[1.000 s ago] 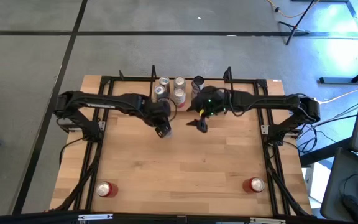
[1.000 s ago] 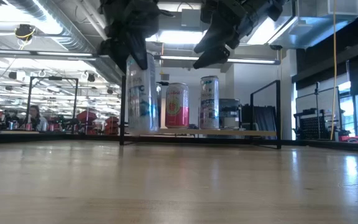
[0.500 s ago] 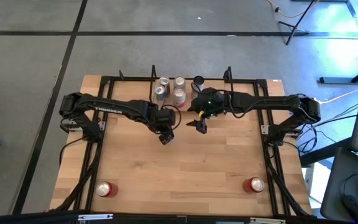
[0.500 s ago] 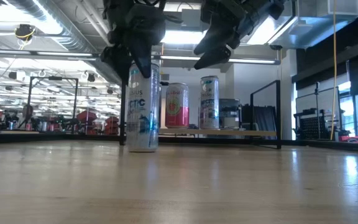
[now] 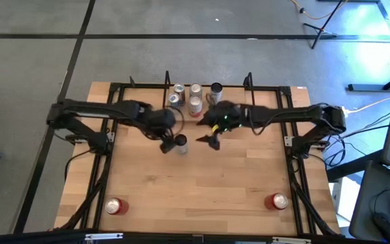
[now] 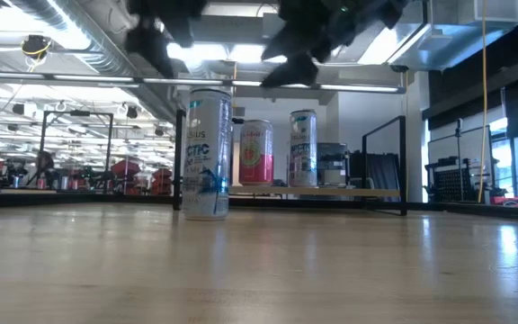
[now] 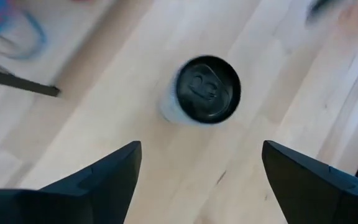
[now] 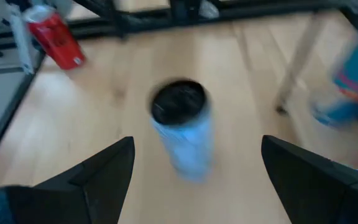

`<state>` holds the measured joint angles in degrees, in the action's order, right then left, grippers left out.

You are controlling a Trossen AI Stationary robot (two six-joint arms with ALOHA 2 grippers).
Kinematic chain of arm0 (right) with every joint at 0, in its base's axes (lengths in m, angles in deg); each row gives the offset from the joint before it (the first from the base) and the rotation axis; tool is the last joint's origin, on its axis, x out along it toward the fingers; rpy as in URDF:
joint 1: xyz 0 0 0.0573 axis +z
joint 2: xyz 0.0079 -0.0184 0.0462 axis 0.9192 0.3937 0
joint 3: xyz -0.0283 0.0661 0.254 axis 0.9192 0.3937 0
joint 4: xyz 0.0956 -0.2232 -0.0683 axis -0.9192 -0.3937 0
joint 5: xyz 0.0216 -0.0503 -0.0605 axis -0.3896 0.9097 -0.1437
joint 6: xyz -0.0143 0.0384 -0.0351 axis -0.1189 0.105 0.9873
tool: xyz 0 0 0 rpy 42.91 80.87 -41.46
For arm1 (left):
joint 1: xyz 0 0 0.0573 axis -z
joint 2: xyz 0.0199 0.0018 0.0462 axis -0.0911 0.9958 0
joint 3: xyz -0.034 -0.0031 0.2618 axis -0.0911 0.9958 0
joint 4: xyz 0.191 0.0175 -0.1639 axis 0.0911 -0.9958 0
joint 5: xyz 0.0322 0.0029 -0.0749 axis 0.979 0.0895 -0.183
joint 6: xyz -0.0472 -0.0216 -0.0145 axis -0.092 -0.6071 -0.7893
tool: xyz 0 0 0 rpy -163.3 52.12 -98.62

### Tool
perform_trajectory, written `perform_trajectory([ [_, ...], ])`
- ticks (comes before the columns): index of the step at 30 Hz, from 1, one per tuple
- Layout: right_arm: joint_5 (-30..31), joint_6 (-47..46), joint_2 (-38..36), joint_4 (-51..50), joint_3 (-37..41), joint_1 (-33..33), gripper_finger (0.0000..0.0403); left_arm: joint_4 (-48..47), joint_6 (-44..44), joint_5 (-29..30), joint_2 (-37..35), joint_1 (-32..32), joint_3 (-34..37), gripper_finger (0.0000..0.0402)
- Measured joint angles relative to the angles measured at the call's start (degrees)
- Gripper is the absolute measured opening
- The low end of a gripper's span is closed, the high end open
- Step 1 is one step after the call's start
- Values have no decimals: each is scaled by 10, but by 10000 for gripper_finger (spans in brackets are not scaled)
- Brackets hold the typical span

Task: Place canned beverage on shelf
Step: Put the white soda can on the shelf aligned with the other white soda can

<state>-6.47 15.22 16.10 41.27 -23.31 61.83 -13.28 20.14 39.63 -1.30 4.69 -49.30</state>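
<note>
A white-and-blue canned beverage [image 5: 180, 142] stands upright on its base on the bare table, in front of the shelf [image 5: 232, 87]; it also shows in the low view [image 6: 207, 153]. My left gripper [image 5: 168, 142] is open above it and a little to its left, clear of it; the left wrist view looks down on the can's dark top [image 7: 207, 89] past the open gripper [image 7: 201, 144]. My right gripper [image 5: 212, 139] is open and empty, up to the can's right, and the right wrist view [image 8: 183, 127] shows the can. Several cans [image 5: 194, 103] stand on the shelf board.
The shelf's black wire end frames [image 6: 403, 162] stand at the table's far middle. One red can [image 5: 116, 205] stands near the front left corner and another [image 5: 276, 201] near the front right. Black rails [image 5: 107, 169] edge the table.
My left gripper has lowered the white-and-blue can from the air onto the table in front of the shelf, let go, and risen away up and toward the left. The can stays standing upright. My right gripper has shifted slightly toward the left, nearer the can.
</note>
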Motion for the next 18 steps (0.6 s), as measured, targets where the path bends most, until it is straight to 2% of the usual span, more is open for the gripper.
perform_trajectory([
  [5, 54, 0, 58, 117, 0, 40, 335, -24, 1, 54, -83, 0, 0, 320],
  [8, 83, -1, 92, 176, -1, 51, 335, -24, 0, 64, -119, 0, 0, 321],
  [13, 127, -5, 130, 206, -1, 58, 335, -25, -15, 77, -151, 0, 0, 321],
  [18, 125, -7, 156, 217, -1, 57, 335, -21, -24, 82, -156, 0, 1, 321],
])
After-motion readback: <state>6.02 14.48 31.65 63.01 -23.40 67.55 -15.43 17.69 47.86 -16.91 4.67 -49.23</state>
